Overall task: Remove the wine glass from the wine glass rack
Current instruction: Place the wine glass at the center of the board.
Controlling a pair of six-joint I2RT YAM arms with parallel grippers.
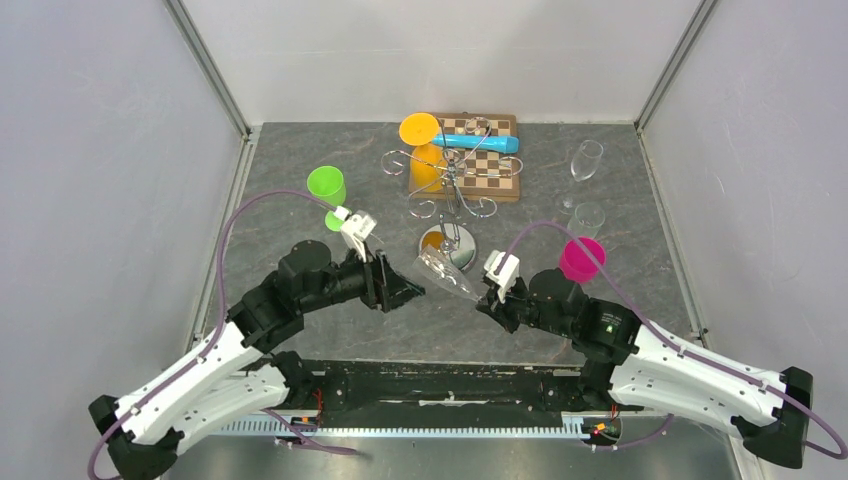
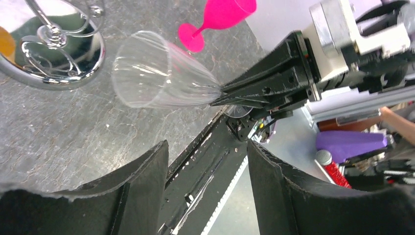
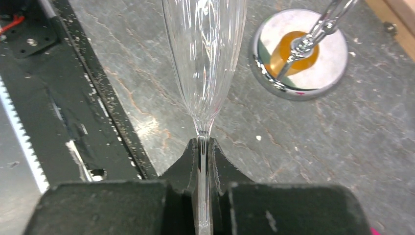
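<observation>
The wine glass (image 3: 205,58) hangs sideways near the base of the wine glass rack (image 1: 448,243), its stem pinched in the right gripper (image 3: 201,152). The left gripper (image 2: 208,152) stands spread and empty.

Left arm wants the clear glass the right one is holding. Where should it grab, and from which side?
Probably the bowl, side-on from the left. The right gripper is shut on the stem, leaving only the bowl free, and the wine glass lies near level, bowl sticking out toward the open left gripper. Clamp across mid-bowl, gently; it tapers.
</observation>
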